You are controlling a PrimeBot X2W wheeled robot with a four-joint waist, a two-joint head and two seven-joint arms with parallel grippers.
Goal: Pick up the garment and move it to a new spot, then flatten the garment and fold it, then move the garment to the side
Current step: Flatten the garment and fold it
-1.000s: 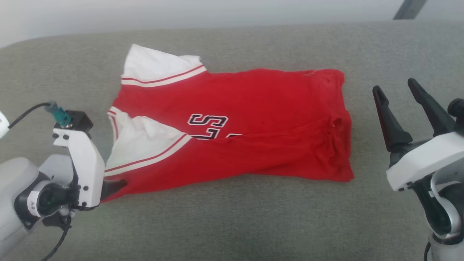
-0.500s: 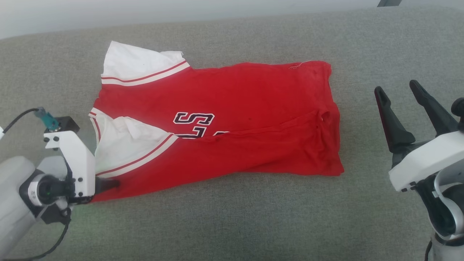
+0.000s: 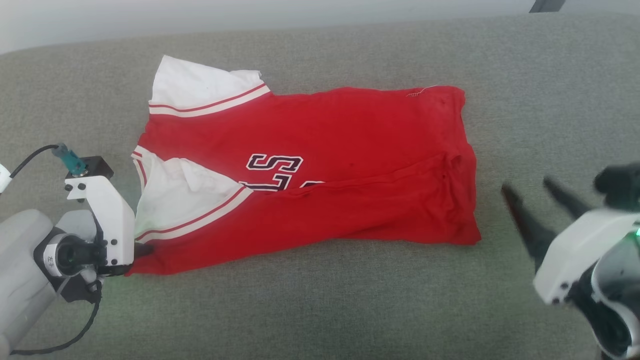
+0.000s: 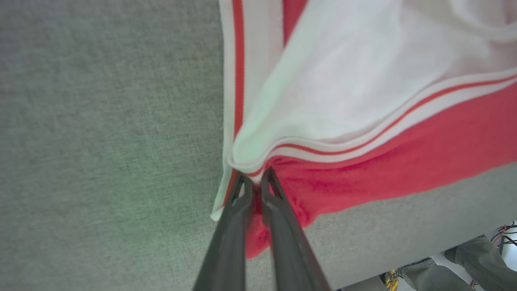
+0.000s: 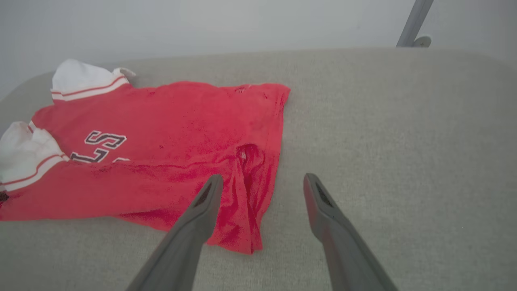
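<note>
We pinch a striped corner of the shirt [image 3: 350,145] with our left gripper [image 4: 255,181]; our right gripper [image 5: 262,177] hangs wide open.

Garment [image 3: 360,130] red and white, striped trim; surface [image 3: 320,310] grey.

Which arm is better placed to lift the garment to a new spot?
Left. The left gripper is shut on a near corner of the garment, with red cloth pinched between its fingers. The right gripper is open, holds nothing, and sits off the garment's far end.
</note>
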